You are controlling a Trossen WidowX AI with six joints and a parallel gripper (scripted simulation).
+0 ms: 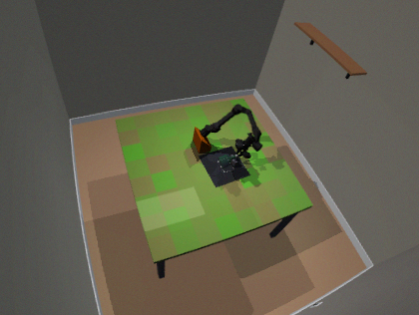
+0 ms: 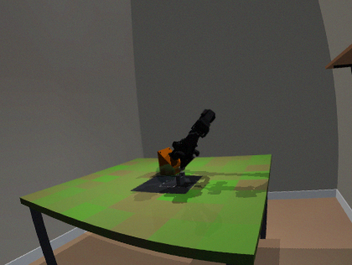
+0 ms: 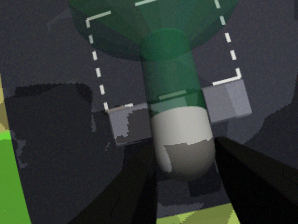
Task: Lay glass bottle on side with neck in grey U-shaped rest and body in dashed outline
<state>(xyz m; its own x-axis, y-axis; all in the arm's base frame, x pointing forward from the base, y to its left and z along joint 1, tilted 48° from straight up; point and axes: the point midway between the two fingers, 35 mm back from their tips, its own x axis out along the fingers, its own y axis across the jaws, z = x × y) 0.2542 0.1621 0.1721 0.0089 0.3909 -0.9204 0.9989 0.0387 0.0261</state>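
Bottle nearly home, not yet let go

The fingers grasp the green bottle (image 1: pixel 225 160) (image 3: pixel 172 75) by its pale cap, neck over the grey rest (image 3: pixel 227 102), body towards the dashed outline (image 3: pixel 101 92). Final lowering, if any, and release remain. The wrist view cuts off the bottle's base; whether neck touches rest, I cannot tell; the exterior view shows little glass.
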